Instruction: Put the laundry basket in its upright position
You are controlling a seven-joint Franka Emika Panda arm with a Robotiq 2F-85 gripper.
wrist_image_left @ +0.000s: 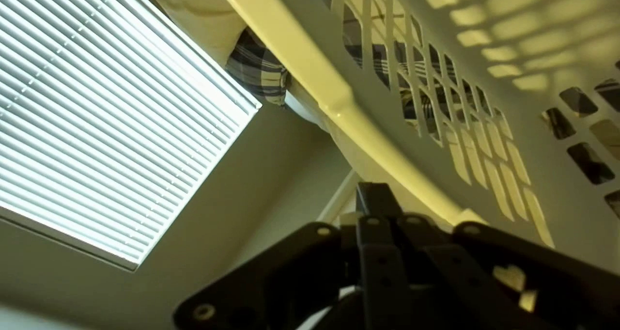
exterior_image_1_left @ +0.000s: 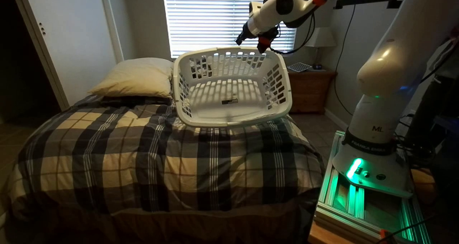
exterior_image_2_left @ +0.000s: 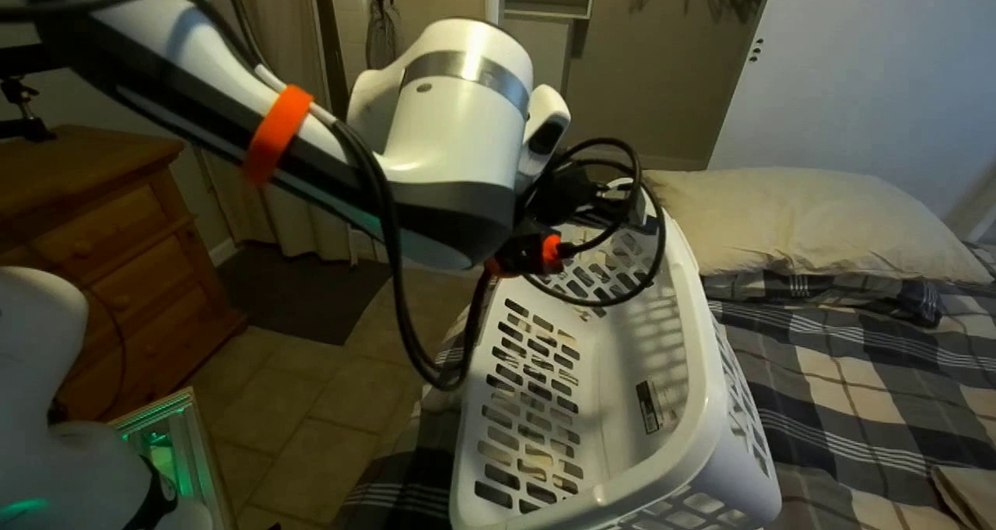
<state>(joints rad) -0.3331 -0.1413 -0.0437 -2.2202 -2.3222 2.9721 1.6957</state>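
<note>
The white laundry basket [exterior_image_1_left: 235,123] sits tilted on the bed, its front rim low near the blanket and its opening facing up and forward. It also shows in an exterior view [exterior_image_2_left: 704,436] with its slotted walls and a label inside. In the wrist view its long rim [wrist_image_left: 310,63] runs diagonally beside the gripper. My gripper [exterior_image_1_left: 239,41] is above the raised back rim, apart from it. In the wrist view the gripper [wrist_image_left: 378,199] has its fingers together with nothing seen between them. Its tips are hidden behind the wrist and cables in an exterior view.
A cream pillow [exterior_image_1_left: 138,77] lies beside the basket on the plaid bed [exterior_image_1_left: 172,172]. A window with blinds [exterior_image_1_left: 215,18] is behind. A nightstand [exterior_image_1_left: 310,90] with a lamp [exterior_image_1_left: 321,38] stands beyond. Loose cables [exterior_image_2_left: 646,281] hang from the wrist over the basket.
</note>
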